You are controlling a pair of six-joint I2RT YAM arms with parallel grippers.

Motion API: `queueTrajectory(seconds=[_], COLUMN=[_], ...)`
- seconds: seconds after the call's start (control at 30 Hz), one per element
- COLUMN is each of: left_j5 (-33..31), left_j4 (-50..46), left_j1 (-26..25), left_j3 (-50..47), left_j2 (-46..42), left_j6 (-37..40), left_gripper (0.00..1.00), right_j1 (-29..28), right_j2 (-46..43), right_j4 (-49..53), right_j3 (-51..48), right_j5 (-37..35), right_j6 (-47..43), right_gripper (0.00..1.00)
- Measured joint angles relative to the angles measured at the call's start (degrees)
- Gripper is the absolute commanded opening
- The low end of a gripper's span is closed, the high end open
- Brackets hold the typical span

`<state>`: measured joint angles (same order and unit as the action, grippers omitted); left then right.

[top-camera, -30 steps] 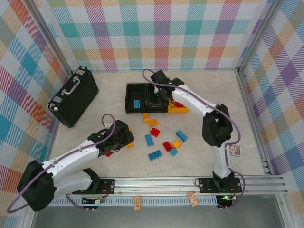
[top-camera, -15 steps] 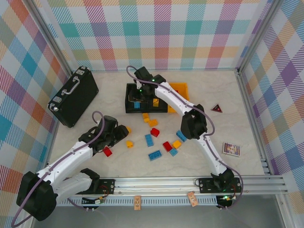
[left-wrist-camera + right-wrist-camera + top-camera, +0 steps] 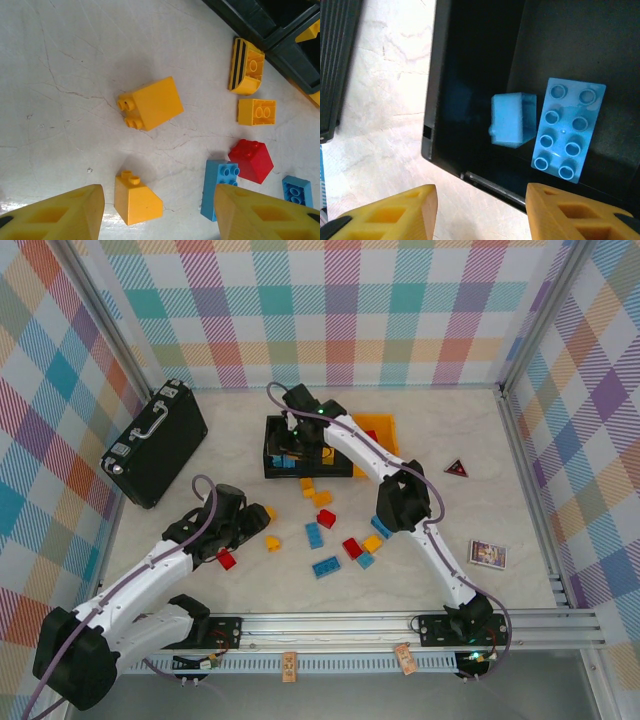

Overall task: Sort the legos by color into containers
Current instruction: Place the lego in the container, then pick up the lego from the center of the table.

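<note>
Right arm (image 3: 345,440) eased back over black bin (image 3: 470,60); small blue brick (image 3: 514,120) now inside beside big blue brick (image 3: 568,129). I read right jaws apart, empty; left jaws apart over yellow brick (image 3: 136,200).

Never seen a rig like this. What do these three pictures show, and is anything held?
Two white robot arms are bolted to a pale table. The overhead picture looks down on both: left arm, right arm. The other two come from cameras on each wrist; the yellow-orange prongs at their bottom edges are the jaws. Loose on the table lie small red, blue and yellow-orange plastic studded bricks. The right jaws stand open over a black plastic bin with two light-blue bricks inside. The left jaws stand open above a yellow-orange sloped brick. Neither holds anything.
</note>
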<state>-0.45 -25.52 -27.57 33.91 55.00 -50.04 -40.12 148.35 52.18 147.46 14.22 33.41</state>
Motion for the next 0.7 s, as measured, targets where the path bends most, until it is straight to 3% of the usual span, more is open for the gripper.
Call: queueTrajectory(seconds=[0.23, 0.7], left_j5=[-0.02, -0.5], left_j4=[-0.42, -3.3], left_j1=[0.0, 0.0], left_j3=[0.04, 2.8], left_j2=[0.28, 6.14], left_j6=[0.0, -0.04], left_gripper=[0.6, 0.61], right_j1=[0.0, 0.02], right_j2=[-3.43, -38.51], right_j4=[-0.57, -10.12], right_j3=[-4.57, -42.62], right_j5=[-0.15, -2.62], right_j6=[-1.49, -5.79], right_gripper=[0.49, 0.51])
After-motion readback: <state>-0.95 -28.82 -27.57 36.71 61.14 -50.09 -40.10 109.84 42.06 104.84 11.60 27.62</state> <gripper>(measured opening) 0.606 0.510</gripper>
